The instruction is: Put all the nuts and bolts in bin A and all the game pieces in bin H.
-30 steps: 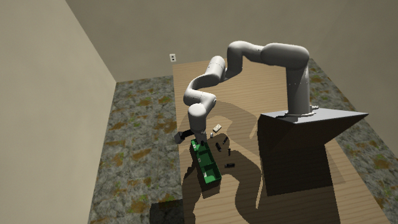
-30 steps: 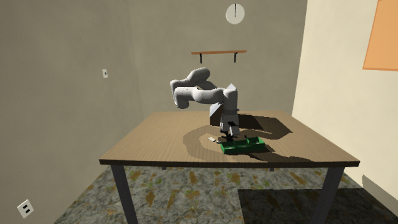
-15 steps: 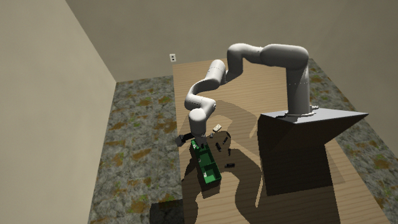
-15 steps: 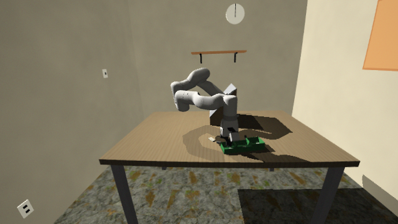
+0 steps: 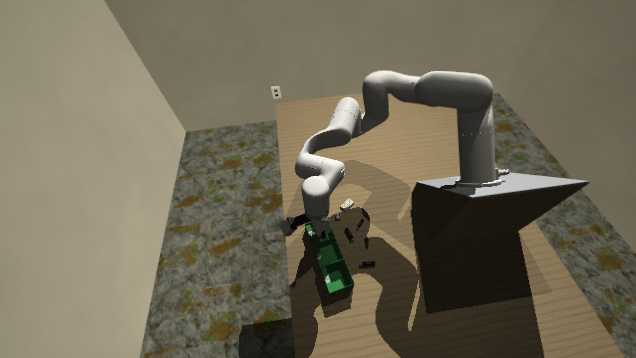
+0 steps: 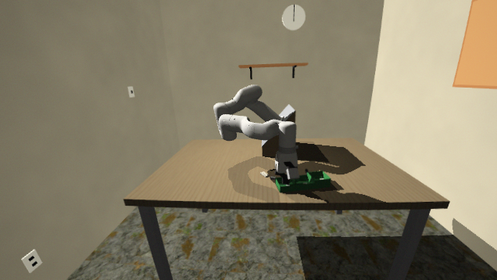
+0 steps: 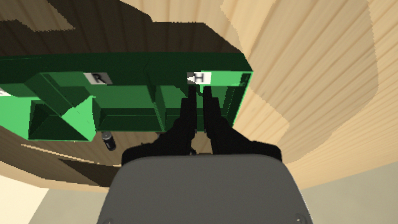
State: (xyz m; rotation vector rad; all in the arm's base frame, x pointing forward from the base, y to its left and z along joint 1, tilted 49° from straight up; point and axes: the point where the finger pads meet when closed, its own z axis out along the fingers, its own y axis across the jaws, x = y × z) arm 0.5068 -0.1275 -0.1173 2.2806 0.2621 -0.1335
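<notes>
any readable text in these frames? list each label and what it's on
"H": white label on the end compartment of the green bin, right above the gripper.
"R": grey label on the middle compartment.
Third label at the wrist view's left edge: cut off, unreadable.
Wall clock: no legible numerals.

Matt wood-grain table (image 6: 203, 184), glossy green plastic-looking bins (image 7: 125, 95), smooth matt-black tool (image 7: 199, 107)
</notes>
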